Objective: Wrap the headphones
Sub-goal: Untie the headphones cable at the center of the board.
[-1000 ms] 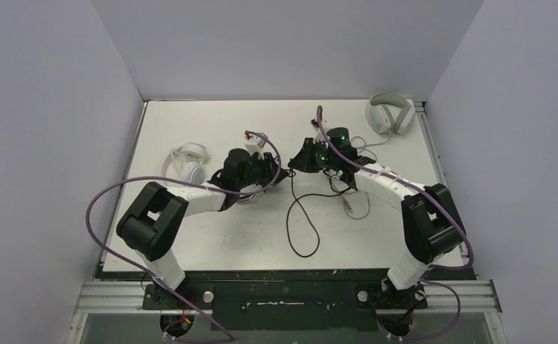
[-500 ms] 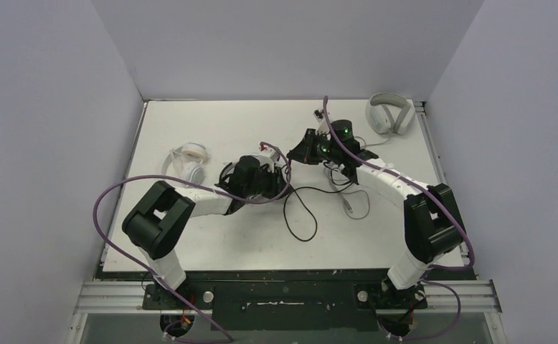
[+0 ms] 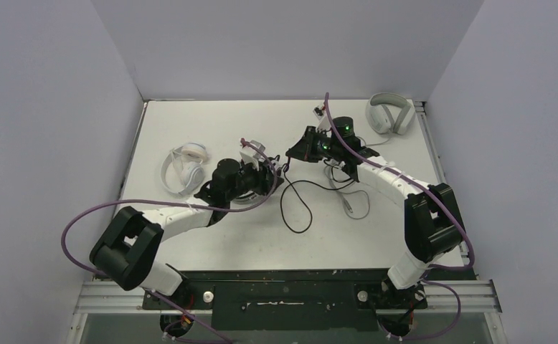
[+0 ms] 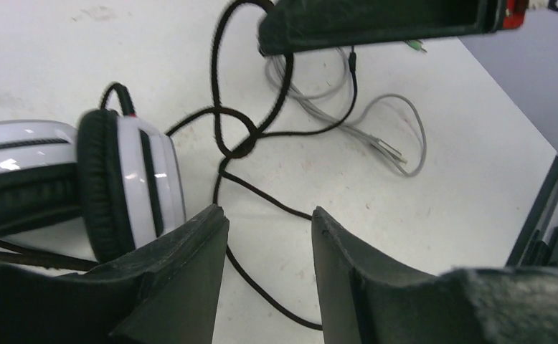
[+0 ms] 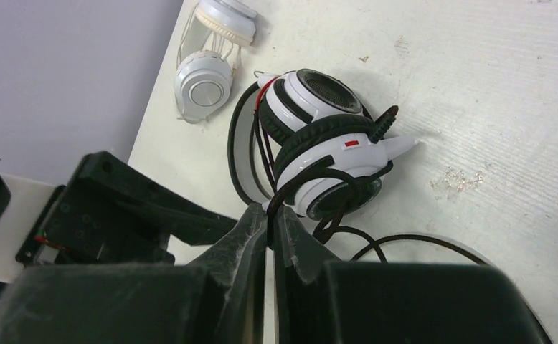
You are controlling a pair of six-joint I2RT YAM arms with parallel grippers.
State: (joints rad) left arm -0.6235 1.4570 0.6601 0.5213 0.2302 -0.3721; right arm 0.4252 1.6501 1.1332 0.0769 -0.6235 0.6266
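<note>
Up at two o'clock from me, a light grey over-ear pair (image 3: 389, 115) sits in the far corner of the white tabletop (image 3: 211, 122). Its grey cable (image 4: 398, 140) trails toward seven o'clock, looping loosely.

Small on-ear pair (image 3: 184, 166) far left, headset (image 5: 312, 122) in the middle (its cable (image 4: 240, 148) looping nearer), over-ear pair (image 3: 389, 115) back right.

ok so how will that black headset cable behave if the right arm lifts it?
Likely floppy: the black cable lies in loose loops and crosses itself, so it should sag and may snag. It looks thin and probably light, but it winds round the black-and-white headset, so a hard pull by the right gripper, shut on it, could drag that along.
</note>
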